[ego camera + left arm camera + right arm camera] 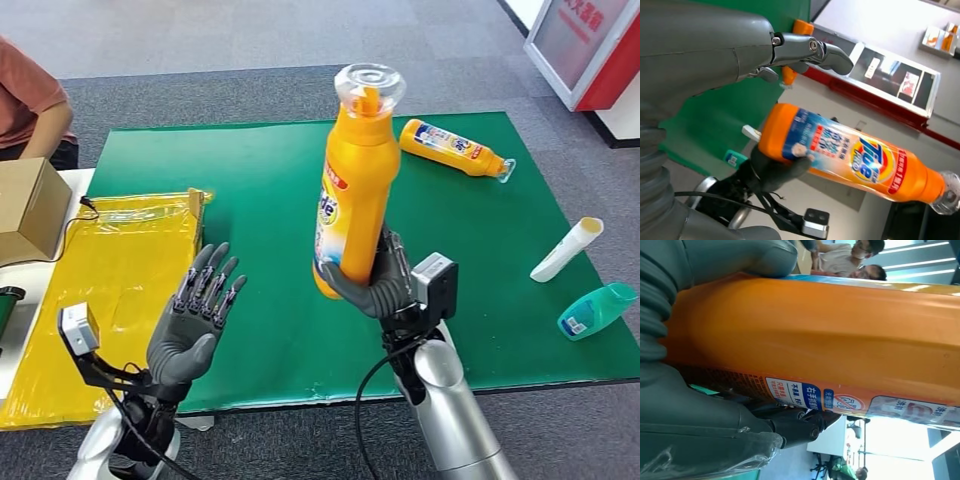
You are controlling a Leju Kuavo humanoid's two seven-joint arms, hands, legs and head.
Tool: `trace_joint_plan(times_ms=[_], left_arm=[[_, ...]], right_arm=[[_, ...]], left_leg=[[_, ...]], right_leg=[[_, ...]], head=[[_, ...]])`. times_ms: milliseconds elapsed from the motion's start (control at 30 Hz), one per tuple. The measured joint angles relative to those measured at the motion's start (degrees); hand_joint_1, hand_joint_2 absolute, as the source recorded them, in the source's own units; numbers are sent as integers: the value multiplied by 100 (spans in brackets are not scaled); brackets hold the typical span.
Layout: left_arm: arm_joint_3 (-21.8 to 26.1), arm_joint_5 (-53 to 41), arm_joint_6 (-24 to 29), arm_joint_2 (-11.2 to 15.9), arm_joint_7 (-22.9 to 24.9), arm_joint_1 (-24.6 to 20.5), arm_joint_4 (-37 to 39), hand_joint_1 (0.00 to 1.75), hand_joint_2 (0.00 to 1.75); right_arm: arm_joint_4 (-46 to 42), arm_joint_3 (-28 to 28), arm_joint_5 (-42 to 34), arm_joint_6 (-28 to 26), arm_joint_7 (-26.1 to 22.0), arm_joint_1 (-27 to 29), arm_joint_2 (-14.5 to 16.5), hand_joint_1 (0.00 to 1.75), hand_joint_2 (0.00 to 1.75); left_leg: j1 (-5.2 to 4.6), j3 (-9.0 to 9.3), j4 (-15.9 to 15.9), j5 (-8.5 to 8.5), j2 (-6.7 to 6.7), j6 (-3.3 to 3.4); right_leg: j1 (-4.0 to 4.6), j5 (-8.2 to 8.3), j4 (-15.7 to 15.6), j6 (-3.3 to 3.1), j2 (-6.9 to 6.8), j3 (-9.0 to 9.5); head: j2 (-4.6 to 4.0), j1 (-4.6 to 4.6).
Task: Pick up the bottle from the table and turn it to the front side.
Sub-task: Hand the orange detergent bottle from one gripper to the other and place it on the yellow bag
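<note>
An orange detergent bottle [356,180] with a clear cap stands nearly upright in the air above the green mat [256,200]. My right hand [377,280] grips its lower part from below and behind. The printed label faces toward my left side; the left wrist view shows that label on the bottle [851,152], and the right wrist view shows the bottle's [836,335] orange side close up. My left hand [192,320] is raised to the left of the bottle, fingers up and spread, holding nothing; its fingers [806,50] appear in the left wrist view.
A second orange bottle [453,147] lies on the mat's far right. A white tube [567,248] and a teal bottle [596,310] stand at the mat's right edge. Yellow plastic sheet [106,270] and a cardboard box [26,205] sit left, a person's arm [41,115] beyond.
</note>
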Motion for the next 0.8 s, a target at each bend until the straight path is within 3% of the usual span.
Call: trace_joint_plan(times_ms=[267, 467, 800], left_arm=[[-273, 178, 26, 263, 117, -635, 101, 0, 175], [-347, 209, 408, 422, 319, -1213, 204, 0, 175], [-388, 195, 700, 496, 571, -1884, 418, 0, 175]], right_arm=[[243, 263, 376, -169, -109, -67, 6, 175, 175], [357, 407, 536, -275, -141, -113, 7, 175, 175], [432, 627, 754, -420, -197, -184, 30, 175, 175]], left_leg=[[0, -1, 0, 1, 0, -2], [0, -1, 0, 3, 0, -3], [0, -2, 0, 6, 1, -6]], right_leg=[[1, 0, 1, -1, 0, -3], [1, 2, 1, -3, 0, -3], [0, 4, 1, -6, 1, -6]], head=[[0, 0], [0, 0], [0, -1]])
